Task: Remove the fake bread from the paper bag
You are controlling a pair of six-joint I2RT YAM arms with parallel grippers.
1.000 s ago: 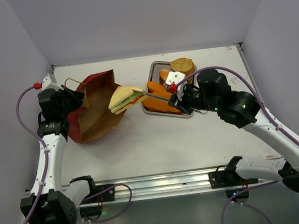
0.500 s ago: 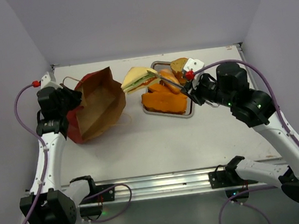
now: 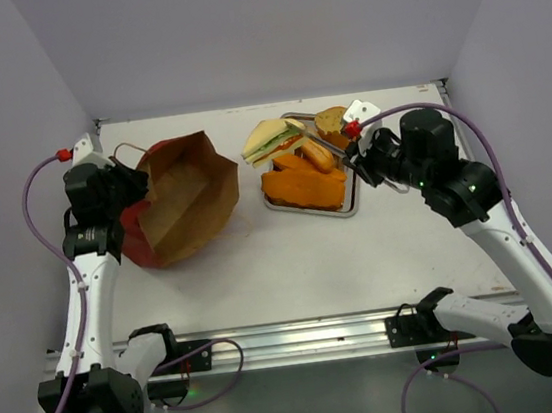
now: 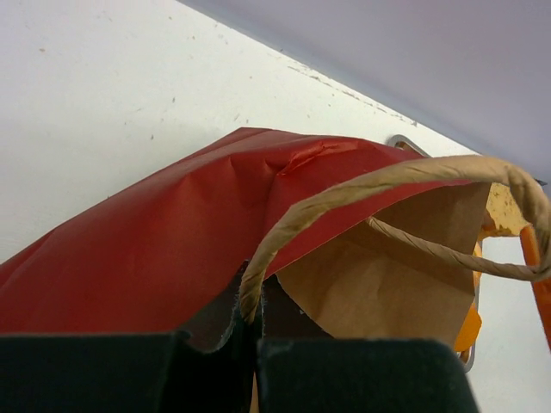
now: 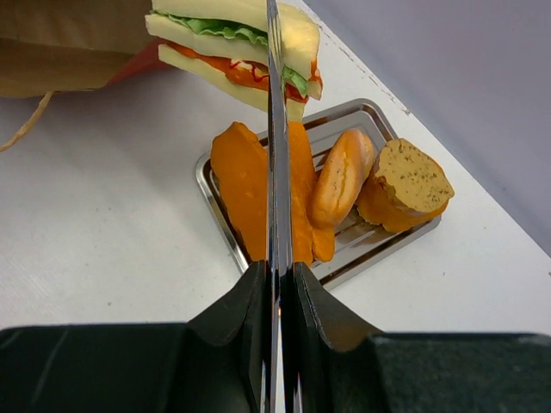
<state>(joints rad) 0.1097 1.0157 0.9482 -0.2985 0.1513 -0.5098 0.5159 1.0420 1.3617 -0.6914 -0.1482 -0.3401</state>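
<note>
The left gripper (image 4: 250, 314) pinches the rim of the red, kraft-lined paper bag (image 3: 179, 198) on the counter (image 3: 262, 259). The triangular green-filled toy sandwich (image 3: 270, 139) (image 3: 299, 146), carried on a thin metal utensil in the right gripper, has moved from the bag's mouth to the rectangular metal tray (image 5: 362, 248); release looks next.

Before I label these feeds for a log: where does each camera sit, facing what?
Top external: above and behind, looking down on the table; both arms show.
Left wrist: faces the paper bag; left gripper at bottom.
Right wrist: faces the sandwich and the tray; right gripper at bottom.
Top and right wrist share the tray.
</note>
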